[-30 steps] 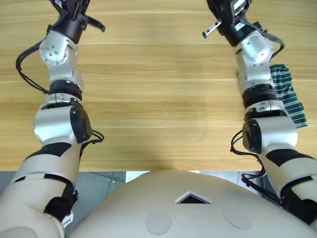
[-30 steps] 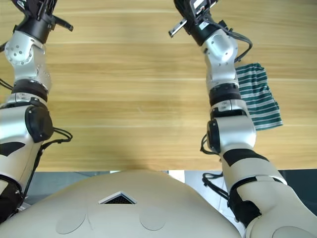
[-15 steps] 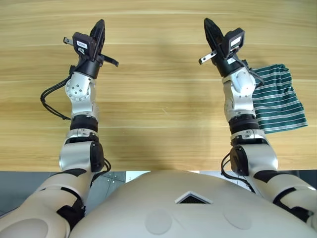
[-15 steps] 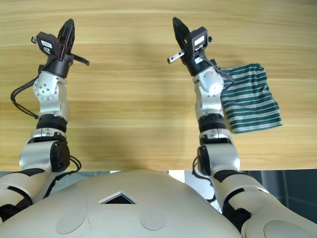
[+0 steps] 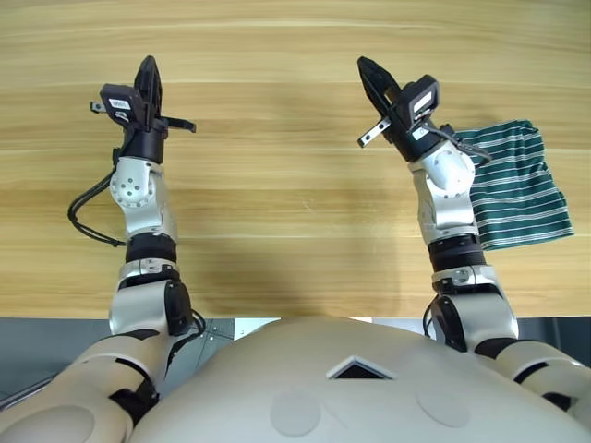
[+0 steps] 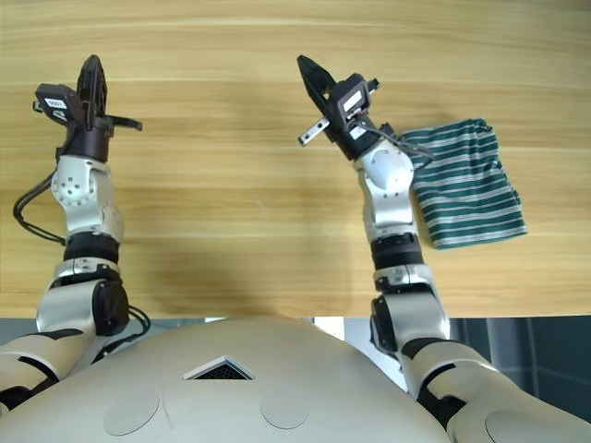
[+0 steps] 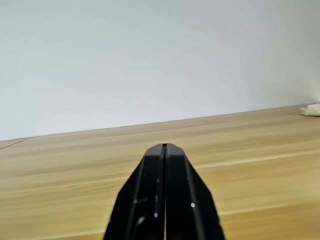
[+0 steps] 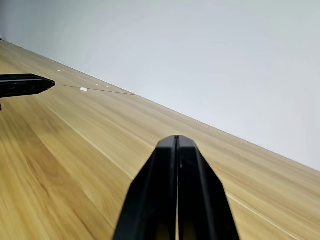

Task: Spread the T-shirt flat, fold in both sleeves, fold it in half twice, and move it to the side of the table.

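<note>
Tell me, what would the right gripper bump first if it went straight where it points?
Probably nothing nearby: the right gripper points over the table toward the far wall; depth is unclear.

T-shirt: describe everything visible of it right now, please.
The T-shirt is dark green fabric with thin white stripes, folded into a compact, roughly rectangular bundle with slightly uneven edges. It lies flat on the wooden table, toward the robot's right side, short of the near edge. The right arm crosses in front of its inner edge; whether they touch cannot be told. The right gripper, fingers shut, holds nothing of it.
</note>
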You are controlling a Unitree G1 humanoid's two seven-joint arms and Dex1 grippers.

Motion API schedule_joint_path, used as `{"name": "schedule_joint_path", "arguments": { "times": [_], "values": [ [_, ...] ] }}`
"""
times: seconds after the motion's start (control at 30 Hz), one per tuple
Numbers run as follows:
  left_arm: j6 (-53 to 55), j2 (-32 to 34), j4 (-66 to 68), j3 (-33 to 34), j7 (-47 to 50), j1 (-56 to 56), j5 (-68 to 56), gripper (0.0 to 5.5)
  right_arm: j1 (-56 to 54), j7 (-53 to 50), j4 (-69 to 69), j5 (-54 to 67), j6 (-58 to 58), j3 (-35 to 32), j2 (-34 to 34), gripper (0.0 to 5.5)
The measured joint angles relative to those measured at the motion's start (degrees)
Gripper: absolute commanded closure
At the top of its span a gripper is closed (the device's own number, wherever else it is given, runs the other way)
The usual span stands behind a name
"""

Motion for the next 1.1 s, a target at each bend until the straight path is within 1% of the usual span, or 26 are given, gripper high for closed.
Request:
{"name": "schedule_joint_path", "arguments": {
  "times": [0.1, 0.2, 0.27, 0.33, 0.43, 0.5, 0.6, 0.8, 0.93, 1.1],
  "values": [
    [1.3, -0.6, 2.9, 0.8, 0.2, -0.4, -1.2, 5.5, 0.2, -0.4, 0.9, -0.4, 0.2, 0.1, 0.0, 5.48],
    [2.7, 0.0, 7.0, 1.3, 0.2, -2.4, -1.9, 5.5, -0.3, -2.5, 4.9, -0.8, -0.2, -0.8, 0.2, 5.48],
    [5.6, 1.1, 10.0, 3.1, -0.1, -5.0, -3.7, 5.5, -2.9, -5.7, 9.8, -0.8, -0.3, -2.9, 0.5, 5.48],
    [7.0, 2.4, 12.5, 3.3, 0.4, -7.2, -3.6, 5.5, -6.7, -8.3, 14.4, -0.7, -0.4, -4.7, 0.8, 5.48],
    [9.1, 3.7, 16.1, 4.4, 0.7, -11.9, -4.1, 5.5, -13.3, -9.3, 20.9, 0.1, -1.2, -6.7, 1.9, 5.48],
    [11.1, 3.9, 18.2, 5.6, 0.1, -14.4, -5.7, 5.5, -14.6, -8.0, 23.6, 3.4, -0.6, -8.4, 3.0, 5.48],
    [14.0, 5.1, 21.7, 8.2, 0.0, -15.8, -7.8, 5.5, -15.0, -3.3, 28.0, 8.6, 2.2, -12.0, 2.9, 5.48],
    [17.2, 5.8, 25.5, 13.8, 0.1, -19.6, -12.5, 5.5, -16.3, 2.2, 31.9, 11.3, 3.5, -15.6, 1.8, 5.48],
    [17.8, 5.7, 27.6, 14.7, 1.2, -21.7, -13.0, 5.5, -19.6, 4.0, 34.1, 12.8, 3.7, -17.7, 0.9, 5.48],
    [17.4, 5.7, 27.9, 14.1, 1.1, -24.1, -11.9, 5.5, -19.6, 6.5, 35.6, 13.7, 2.0, -20.1, 0.8, 5.48]
  ]
}}
